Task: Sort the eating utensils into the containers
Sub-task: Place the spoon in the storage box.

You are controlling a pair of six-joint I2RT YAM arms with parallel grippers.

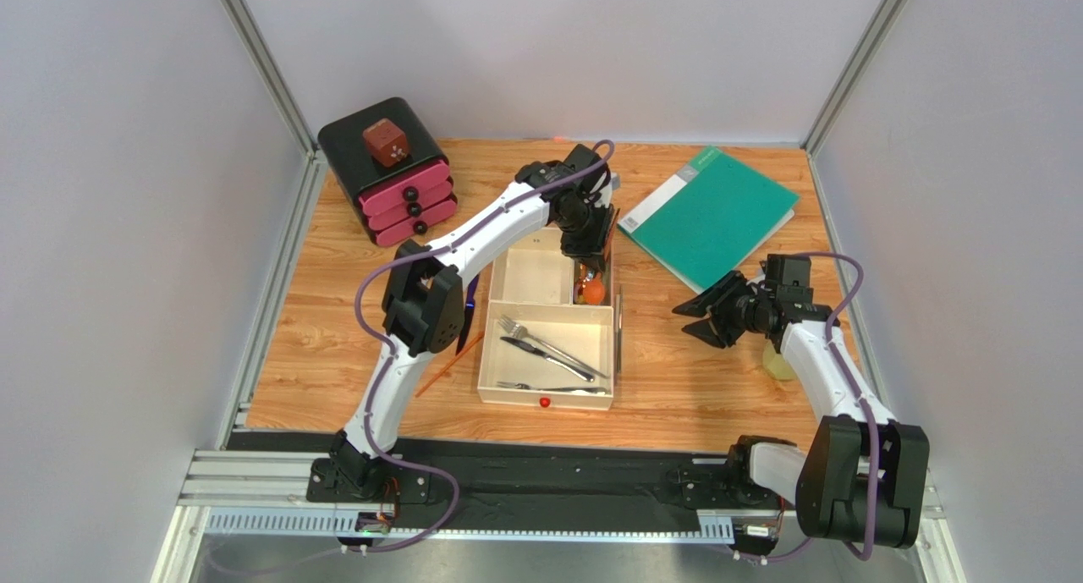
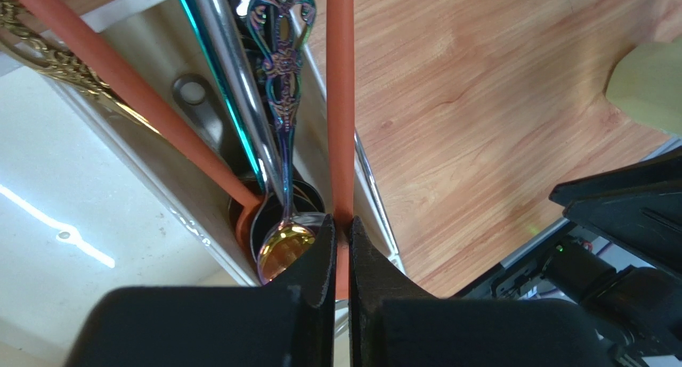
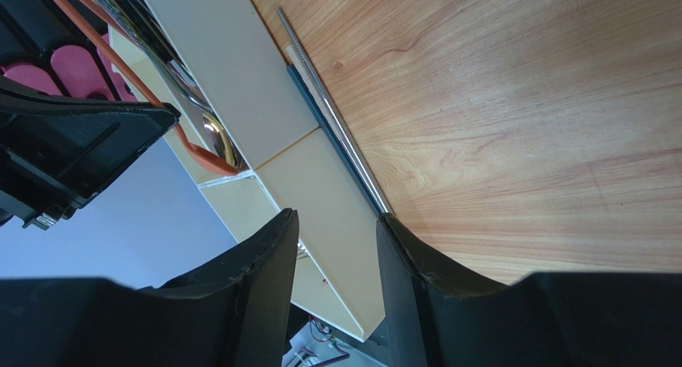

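The cream tray (image 1: 484,367) sits mid-table. Its large front compartment holds silver and dark forks and a knife (image 1: 547,351). My left gripper (image 1: 587,243) hangs over the narrow back-right compartment, shut on a slim orange utensil handle (image 2: 340,103) that runs along the tray's right rim. Below it lie an orange spoon (image 2: 128,87), an iridescent blue-purple spoon (image 2: 282,71), a silver handle (image 2: 228,55) and a gold ornate handle (image 2: 40,51). My right gripper (image 1: 701,317) is open and empty, right of the tray. Silver and dark chopsticks (image 3: 336,131) lie on the table against the tray's outer wall (image 3: 240,79).
An orange chopstick (image 1: 444,367) lies on the wood left of the tray. A black box with pink drawers (image 1: 404,192) stands back left, a green folder (image 1: 712,215) back right. A pale yellow cup (image 1: 778,362) stands by the right arm.
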